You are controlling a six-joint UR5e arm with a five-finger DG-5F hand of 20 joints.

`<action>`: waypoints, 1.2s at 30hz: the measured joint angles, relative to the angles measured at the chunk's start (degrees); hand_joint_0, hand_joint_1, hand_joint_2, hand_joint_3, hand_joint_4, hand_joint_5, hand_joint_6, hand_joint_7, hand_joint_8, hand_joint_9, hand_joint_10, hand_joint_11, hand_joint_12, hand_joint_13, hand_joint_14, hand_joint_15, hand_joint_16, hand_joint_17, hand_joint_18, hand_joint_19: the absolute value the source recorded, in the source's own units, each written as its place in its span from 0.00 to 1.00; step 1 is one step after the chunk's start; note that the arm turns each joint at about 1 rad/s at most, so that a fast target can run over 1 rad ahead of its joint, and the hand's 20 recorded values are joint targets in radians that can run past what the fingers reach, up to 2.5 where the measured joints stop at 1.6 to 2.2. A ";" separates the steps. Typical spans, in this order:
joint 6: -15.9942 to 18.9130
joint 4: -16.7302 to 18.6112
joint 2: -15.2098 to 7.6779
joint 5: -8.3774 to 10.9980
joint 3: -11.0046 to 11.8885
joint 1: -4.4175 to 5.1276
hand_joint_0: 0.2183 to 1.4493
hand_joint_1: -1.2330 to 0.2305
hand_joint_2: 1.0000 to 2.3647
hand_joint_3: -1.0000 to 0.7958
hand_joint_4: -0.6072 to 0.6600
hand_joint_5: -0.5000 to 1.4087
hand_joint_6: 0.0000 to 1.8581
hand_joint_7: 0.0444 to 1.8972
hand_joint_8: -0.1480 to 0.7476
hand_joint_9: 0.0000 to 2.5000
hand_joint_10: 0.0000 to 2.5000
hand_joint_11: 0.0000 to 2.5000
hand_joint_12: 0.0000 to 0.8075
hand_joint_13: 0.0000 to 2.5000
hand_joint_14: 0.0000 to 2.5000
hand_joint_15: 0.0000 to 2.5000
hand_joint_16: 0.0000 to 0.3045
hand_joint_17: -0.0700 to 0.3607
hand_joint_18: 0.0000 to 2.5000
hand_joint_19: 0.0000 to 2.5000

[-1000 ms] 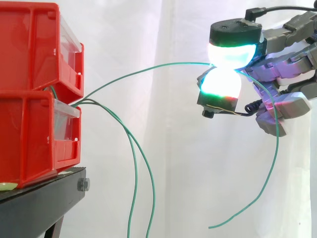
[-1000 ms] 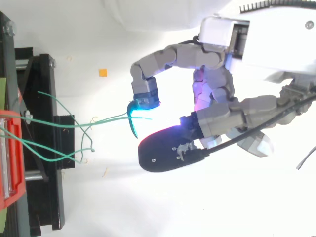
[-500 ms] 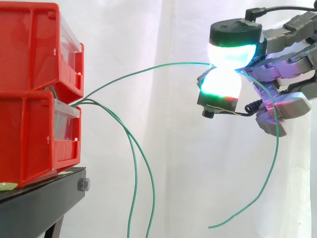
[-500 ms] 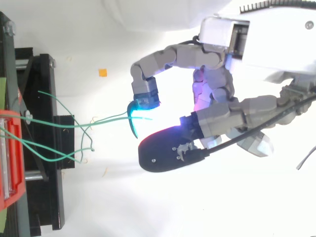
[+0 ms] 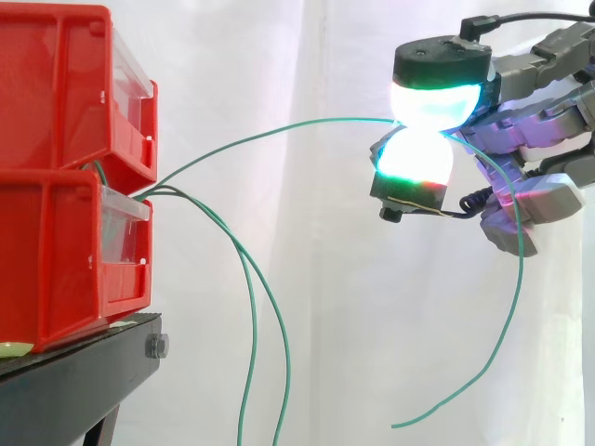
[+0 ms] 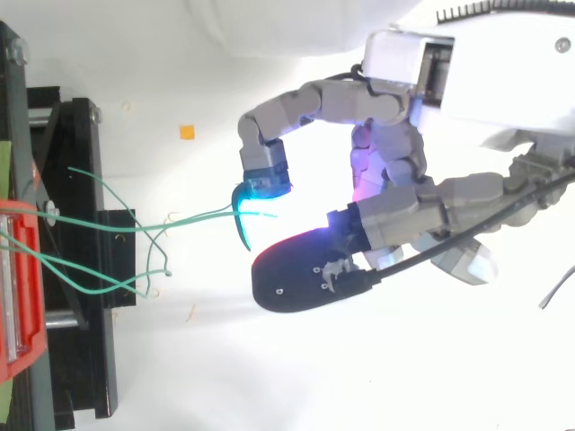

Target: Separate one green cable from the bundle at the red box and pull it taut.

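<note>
2 red bins sit stacked on the black stand (image 5: 84, 372) at the left of the side view, upper bin (image 5: 56, 84) on lower bin (image 5: 46, 260), and 3 green wires come out at the front, right about where the bins meet. The hand (image 5: 535, 130) is over at the right, well apart from the bins. It has the pinched cable (image 5: 353, 119) clamped between its glowing fingertips (image 5: 437, 98), pad pressed on pad with the wire in the middle.

From the bins that cable climbs in a shallow arc up to the pinch, so it's bowed rather than dead straight. Past the pinch its loose end (image 5: 516, 307) drops down across the hand and hooks back to the left near the bottom.

The slack cables (image 5: 252, 334) just droop from the bins and hang side by side past the stand's edge, clear of the hand. From the top view there's also a tiny orange scrap (image 6: 187, 132) lying on the white surface near the stand.
</note>
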 measured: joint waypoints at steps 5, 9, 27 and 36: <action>0.00 0.00 0.00 0.00 -0.03 -0.01 0.43 0.38 0.01 0.47 0.52 0.34 0.28 0.73 0.44 0.83 0.01 0.34 0.39 0.57 0.01 0.30 0.14 0.38 0.42 0.33; 0.00 0.00 0.00 0.00 -0.03 -0.02 0.43 0.38 0.02 0.47 0.52 0.34 0.28 0.73 0.43 0.83 0.01 0.33 0.39 0.57 0.01 0.29 0.14 0.38 0.42 0.33; 0.00 0.00 0.00 0.03 -0.03 -0.01 0.42 0.38 0.01 0.47 0.52 0.34 0.28 0.73 0.43 0.82 0.01 0.34 0.39 0.57 0.01 0.29 0.14 0.38 0.42 0.34; 0.00 0.00 0.00 0.02 -0.04 -0.01 0.42 0.38 0.01 0.47 0.52 0.34 0.28 0.73 0.43 0.82 0.01 0.33 0.39 0.57 0.01 0.29 0.14 0.38 0.42 0.33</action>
